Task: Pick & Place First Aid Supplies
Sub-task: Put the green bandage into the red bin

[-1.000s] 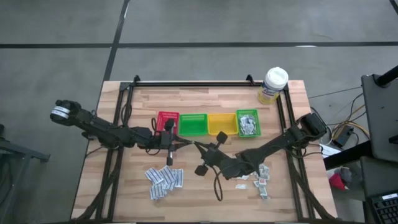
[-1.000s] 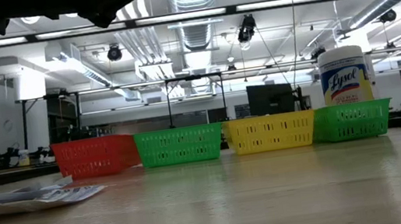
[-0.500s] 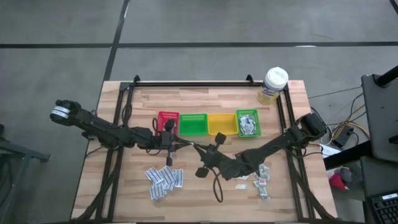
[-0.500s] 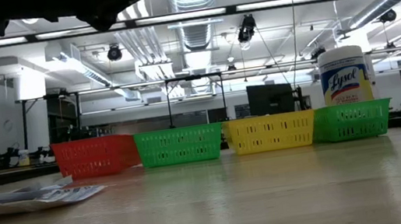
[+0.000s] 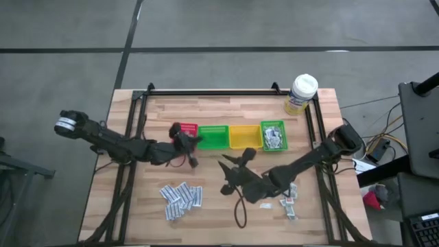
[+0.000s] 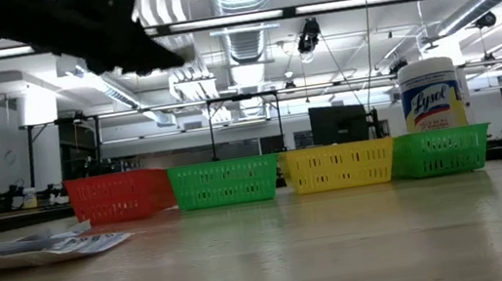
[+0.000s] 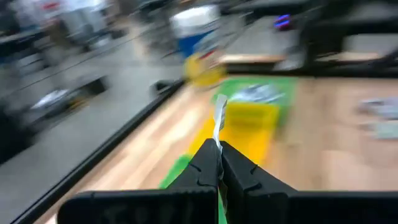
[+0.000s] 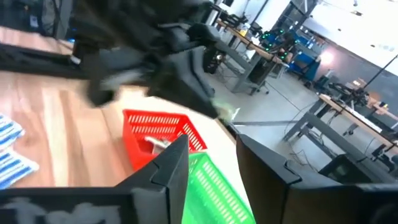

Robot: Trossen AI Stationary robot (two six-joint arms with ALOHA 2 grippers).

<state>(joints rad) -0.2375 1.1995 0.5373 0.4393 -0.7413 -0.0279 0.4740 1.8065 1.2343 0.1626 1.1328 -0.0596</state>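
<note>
Handoff looks done: the right gripper just let go and hangs released, while the left gripper has swung toward the red bin, clenched on a thin sachet sticking out beyond its fingertips.

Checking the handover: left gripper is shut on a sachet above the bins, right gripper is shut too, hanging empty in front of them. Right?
Not quite. The right gripper is open, as the right wrist view shows. The rest stands: the left gripper is shut on a sachet above the bins.

The wipes tub label reads "Lysol".
</note>
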